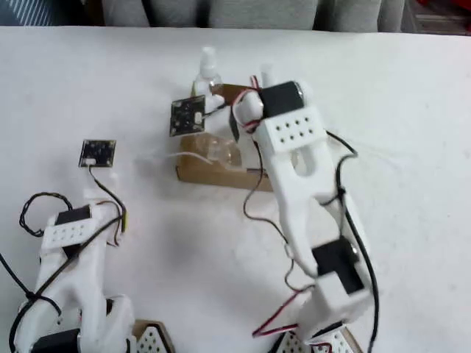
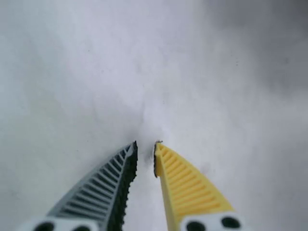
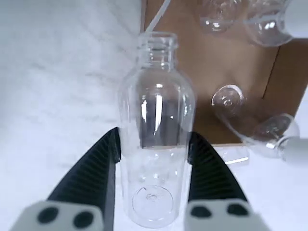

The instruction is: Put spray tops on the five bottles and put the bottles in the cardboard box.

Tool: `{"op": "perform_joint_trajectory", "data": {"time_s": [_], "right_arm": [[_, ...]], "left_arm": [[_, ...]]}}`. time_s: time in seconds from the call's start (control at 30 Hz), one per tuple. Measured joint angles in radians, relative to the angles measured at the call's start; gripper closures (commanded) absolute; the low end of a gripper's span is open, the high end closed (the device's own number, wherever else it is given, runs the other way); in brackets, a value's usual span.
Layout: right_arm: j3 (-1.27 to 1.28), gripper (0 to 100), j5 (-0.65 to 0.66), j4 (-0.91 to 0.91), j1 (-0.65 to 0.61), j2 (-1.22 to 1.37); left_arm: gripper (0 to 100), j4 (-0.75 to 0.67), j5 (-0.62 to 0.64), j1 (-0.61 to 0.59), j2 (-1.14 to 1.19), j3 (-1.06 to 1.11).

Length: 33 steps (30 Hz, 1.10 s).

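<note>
The cardboard box (image 1: pixel 210 175) sat mid-tabletop (image 1: pixel 412 110). Several clear bottles (image 3: pixel 228 101) lay inside it, and at least two of them had white spray tops (image 3: pixel 296 19). Just beside the box's edge was an open-necked bottle (image 3: pixel 156 96) with no top, held in the right gripper (image 3: pixel 154 134), whose black fingers (image 3: pixel 96 163) pressed on both its sides. A thin white tube (image 3: pixel 156 19) ran past the bottle's neck at the box's corner. The right arm (image 1: pixel 294 147) stretched out over the box. The left arm (image 1: pixel 70 243) sat folded, well apart from the box. The left gripper (image 2: pixel 145 149) pointed at bare tabletop, its grey and yellow fingers (image 2: pixel 187 183) a narrow gap apart and holding nothing.
</note>
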Motion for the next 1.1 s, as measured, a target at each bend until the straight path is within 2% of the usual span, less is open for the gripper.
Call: {"op": "perform_joint_trajectory", "data": {"time_s": [0.23, 0.43, 0.57, 0.67, 0.77, 0.83, 0.97, 1.1], "right_arm": [[0.25, 97.5, -0.342, 0.0, -0.005, -0.224], [0.516, 97.5, -0.683, -0.026, -0.117, -0.376], [0.741, 97.0, -0.882, -0.195, -0.23, -0.433], [0.907, 92.7, -0.996, -0.371, -0.324, -0.456], [1.016, 83.7, -1.046, -0.509, -0.402, -0.457], [1.028, 79.6, -1.053, -0.542, -0.442, -0.457], [1.028, 75.7, -1.056, -0.577, -0.473, -0.446], [1.011, 75.5, -1.056, -0.586, -0.493, -0.446]], "left_arm": [[92, -0.006, 0.0, 0.0, 0.0, 0.0], [92, -0.006, 0.0, 0.0, 0.0, 0.0], [92, -0.057, 0.002, -0.002, 0.0, 0.0], [92, -0.112, 0.092, -0.041, 0.0, 0.0], [90, -0.178, 0.252, -0.12, 0.002, 0.0], [85, -0.213, 0.354, -0.172, 0.002, 0.0], [76, -0.221, 0.442, -0.247, 0.034, -0.029], [84, -0.221, 0.514, -0.284, 0.176, -0.13]]}}
